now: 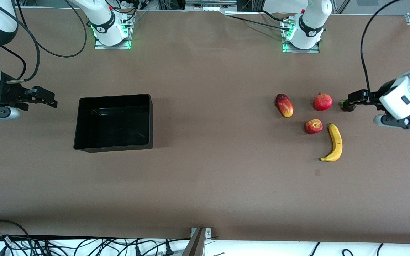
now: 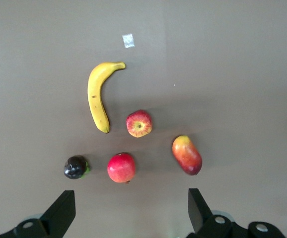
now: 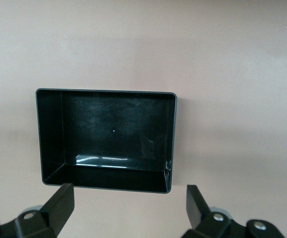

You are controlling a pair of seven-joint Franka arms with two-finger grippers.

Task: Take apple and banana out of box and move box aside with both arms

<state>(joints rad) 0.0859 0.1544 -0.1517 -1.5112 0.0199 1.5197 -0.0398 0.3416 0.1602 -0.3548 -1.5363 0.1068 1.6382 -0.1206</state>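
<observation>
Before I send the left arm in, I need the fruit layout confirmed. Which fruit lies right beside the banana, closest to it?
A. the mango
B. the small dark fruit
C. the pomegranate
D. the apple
D. The apple sits just beside the upper end of the banana, toward the right arm's end of the table; the mango, pomegranate and small dark fruit all lie farther from the front camera.
</observation>
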